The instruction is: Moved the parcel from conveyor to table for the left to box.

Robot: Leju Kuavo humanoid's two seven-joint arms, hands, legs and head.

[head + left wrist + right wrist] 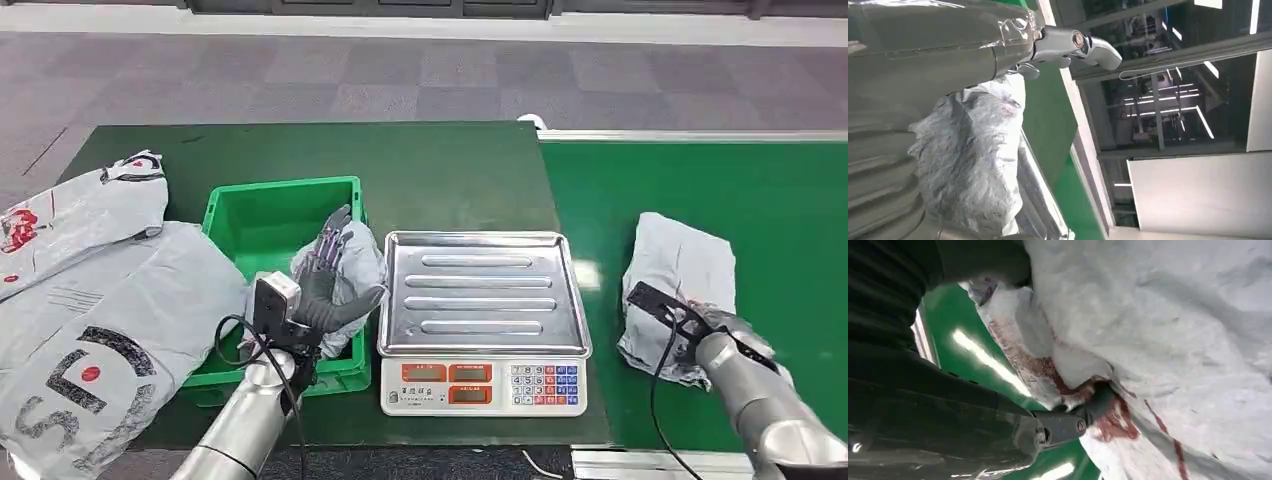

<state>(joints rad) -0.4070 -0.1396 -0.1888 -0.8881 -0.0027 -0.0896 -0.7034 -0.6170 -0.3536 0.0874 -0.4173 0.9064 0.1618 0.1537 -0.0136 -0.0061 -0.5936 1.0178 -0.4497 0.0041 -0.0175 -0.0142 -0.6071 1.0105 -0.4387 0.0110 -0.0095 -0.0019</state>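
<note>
A crumpled grey parcel (352, 268) lies beside my open left hand (322, 278), at the right rim of the green bin (262, 187). In the left wrist view that parcel (968, 165) lies against the palm, and the thumb (1073, 44) reaches past it. A second grey parcel (678, 270) with red print lies on the green conveyor (720, 185). My right hand (712, 325) grips its near end. In the right wrist view the thumb (1083, 421) digs into a fold of this parcel (1173, 340).
A weighing scale with a steel tray (483, 290) stands between the bin and the conveyor on the dark green table (430, 165). Large grey mail bags (90, 300) lie at the table's left. A conveyor rail (690, 135) runs along the back.
</note>
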